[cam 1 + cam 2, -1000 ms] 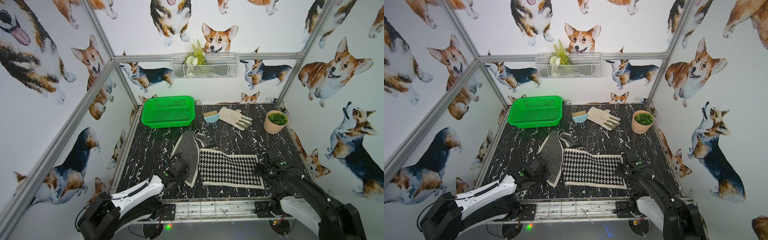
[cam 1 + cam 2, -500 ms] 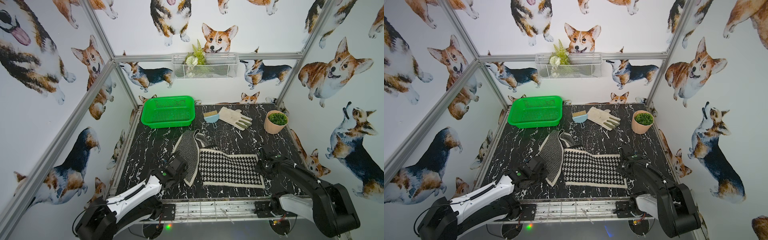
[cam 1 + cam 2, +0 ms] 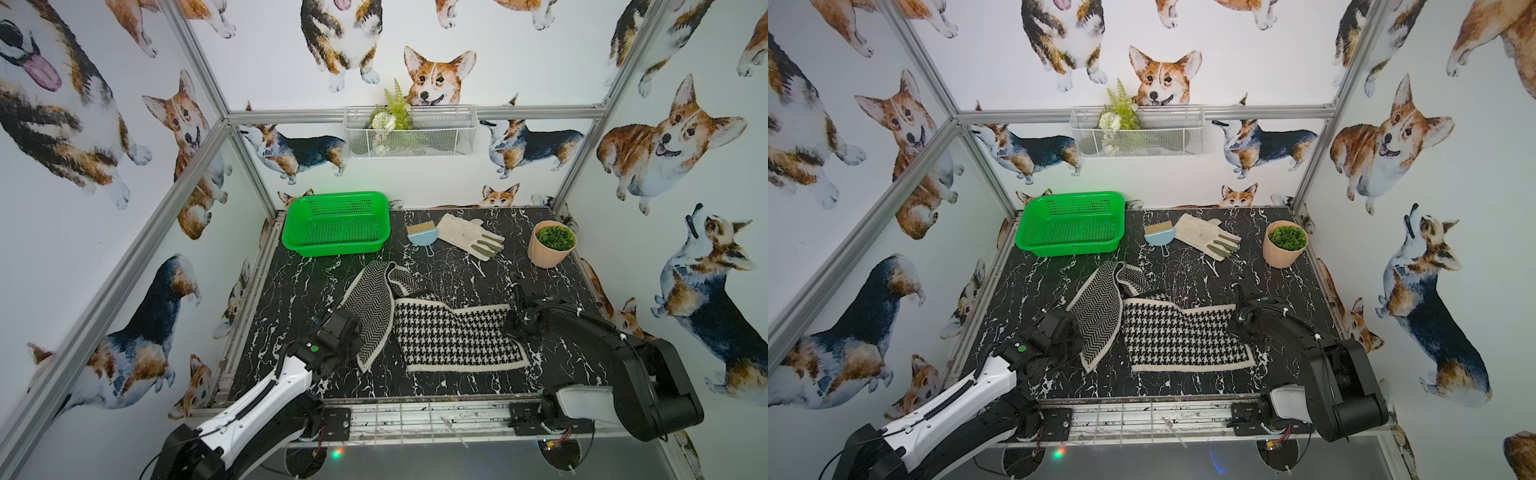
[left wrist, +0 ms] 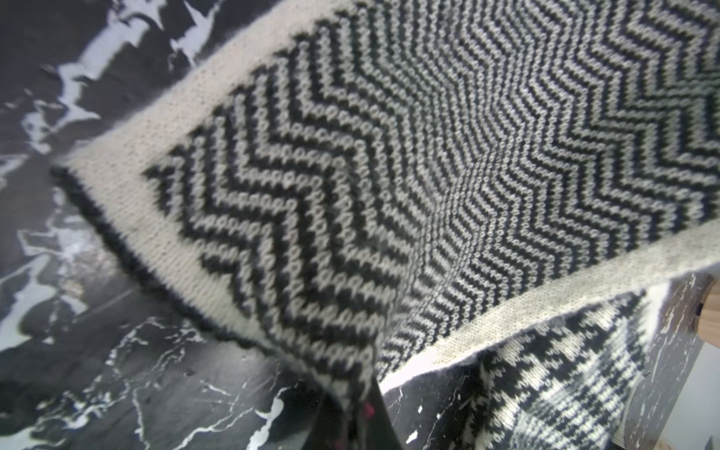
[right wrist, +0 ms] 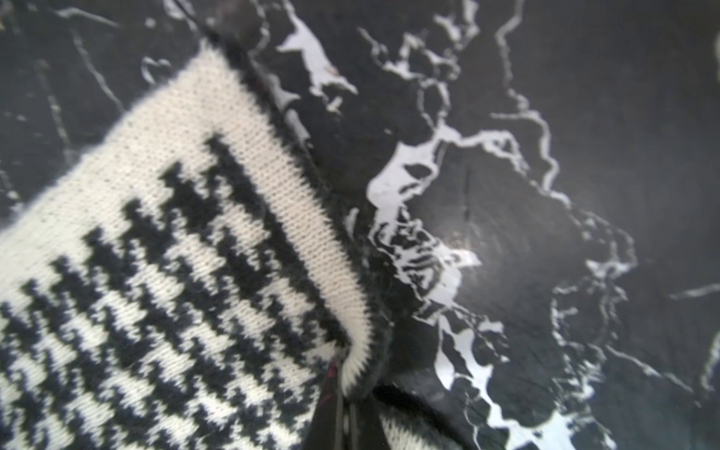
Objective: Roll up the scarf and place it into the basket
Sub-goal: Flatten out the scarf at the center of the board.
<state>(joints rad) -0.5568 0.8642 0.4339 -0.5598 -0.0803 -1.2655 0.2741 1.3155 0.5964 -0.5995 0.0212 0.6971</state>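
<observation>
Knitted scarf (image 3: 449, 332) lying unrolled mid-table, each end pinched by a gripper.

Left gripper (image 3: 357, 332) is clamping the herringbone end at 8 o'clock, fingers (image 4: 374, 409) closed on the cream edging; right gripper (image 3: 513, 326) is nipping the houndstooth corner at 4 o'clock, fingers (image 5: 343, 405) shut on the edge. Green basket (image 3: 291, 239) is sitting at 11 o'clock, just behind the scarf. Small brush (image 3: 422, 232), glove (image 3: 465, 235) and potted plant (image 3: 550, 249) are lying at 12 to 2 o'clock; nothing is lying between scarf and basket on the marble table (image 3: 291, 299).
</observation>
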